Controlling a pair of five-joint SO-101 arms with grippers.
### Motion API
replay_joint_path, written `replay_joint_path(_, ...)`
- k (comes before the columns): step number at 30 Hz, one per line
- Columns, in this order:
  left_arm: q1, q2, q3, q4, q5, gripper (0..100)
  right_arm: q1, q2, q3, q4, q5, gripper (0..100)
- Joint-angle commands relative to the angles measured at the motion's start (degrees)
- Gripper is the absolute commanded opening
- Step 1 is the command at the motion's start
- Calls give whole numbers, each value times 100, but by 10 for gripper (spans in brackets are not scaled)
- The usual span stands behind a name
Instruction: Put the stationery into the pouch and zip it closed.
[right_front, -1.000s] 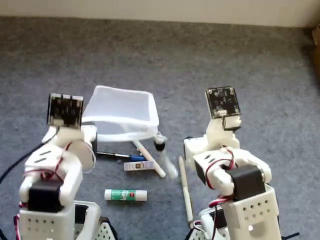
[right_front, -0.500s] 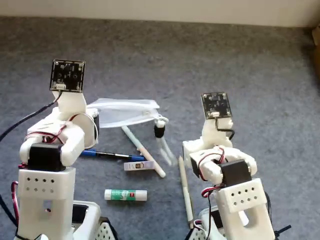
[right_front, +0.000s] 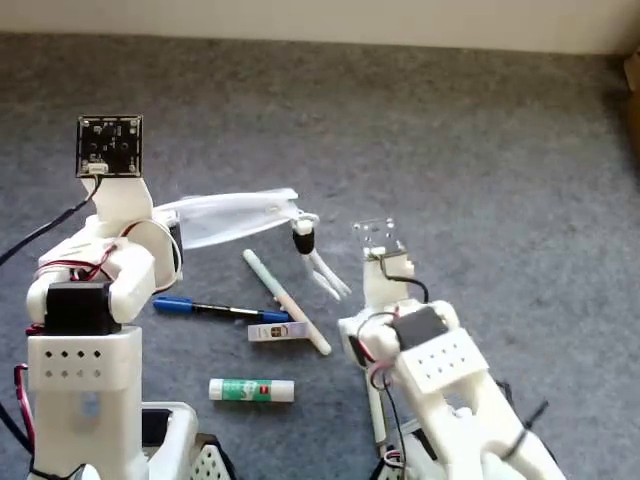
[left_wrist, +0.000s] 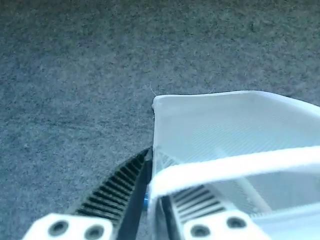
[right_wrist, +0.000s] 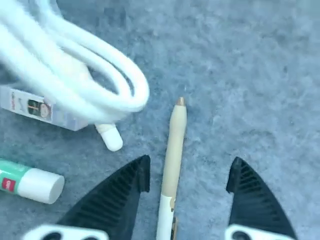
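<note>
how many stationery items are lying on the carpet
5: blue pen leftmost, pale pen slanting beside it, small box by both, glue stick nearest the arm bases, beige pen under the right jaws. More may be hidden.

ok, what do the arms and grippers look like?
The left arm and right arm are white plastic shells with black servos and red and black wires; a black camera board tops the left wrist. The left gripper and right gripper have black ribbed fingers on white bases.
</note>
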Motion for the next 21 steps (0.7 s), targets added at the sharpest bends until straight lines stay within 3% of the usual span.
replay_joint_path(1, -119, -13, -119, 26, 79, 7, -101, 866, -418, -286, -220, 241)
replay_joint_path(11, -92, -4, -101, 26, 79, 7, -110, 1710, -514, -558, -211, 241)
replay_joint_path(18, -84, 13, -101, 9, 88, 7, -541, 2088, -479, -699, -220, 241)
replay_joint_path(21, -84, 13, -101, 9, 88, 7, -523, 2255, -479, -936, -211, 180)
